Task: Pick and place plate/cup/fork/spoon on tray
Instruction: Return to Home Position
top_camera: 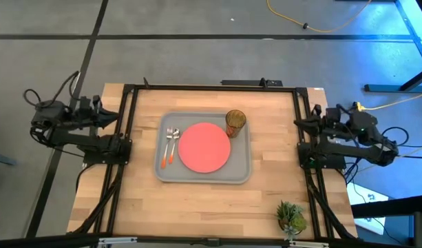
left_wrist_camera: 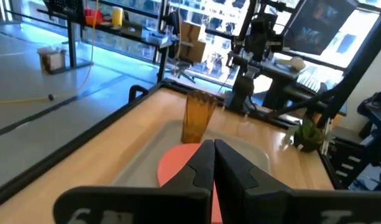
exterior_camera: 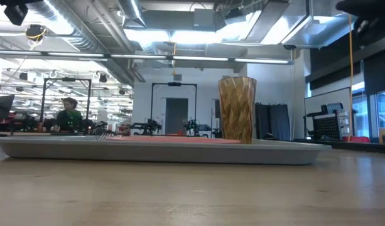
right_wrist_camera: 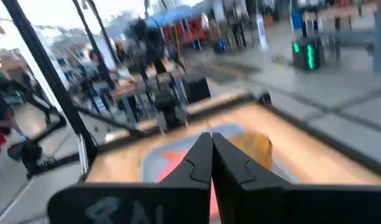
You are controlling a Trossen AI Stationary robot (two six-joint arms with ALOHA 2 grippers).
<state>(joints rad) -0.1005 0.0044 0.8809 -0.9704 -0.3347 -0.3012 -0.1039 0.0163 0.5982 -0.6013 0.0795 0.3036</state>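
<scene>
The light-grey tray [top_camera: 241, 172] lies at the table's middle. The coral-red plate [top_camera: 204, 147] lies flat on it. The amber cup [top_camera: 235, 122] stands upright on the tray's far right corner and shows in the low view [exterior_camera: 237, 109]. The fork [top_camera: 168, 146] and the spoon [top_camera: 174, 143] lie side by side on the tray's left part, left of the plate. My left gripper [left_wrist_camera: 214, 163] is shut and empty, drawn back at the table's left edge. My right gripper [right_wrist_camera: 211, 155] is shut and empty, drawn back at the right edge.
A small green plant [top_camera: 290, 217] stands at the table's near right corner. A black frame [top_camera: 131, 89] runs around the table top. Bare wood [top_camera: 204, 210] lies between the tray and the near edge. A person [exterior_camera: 69, 115] sits far off in the room.
</scene>
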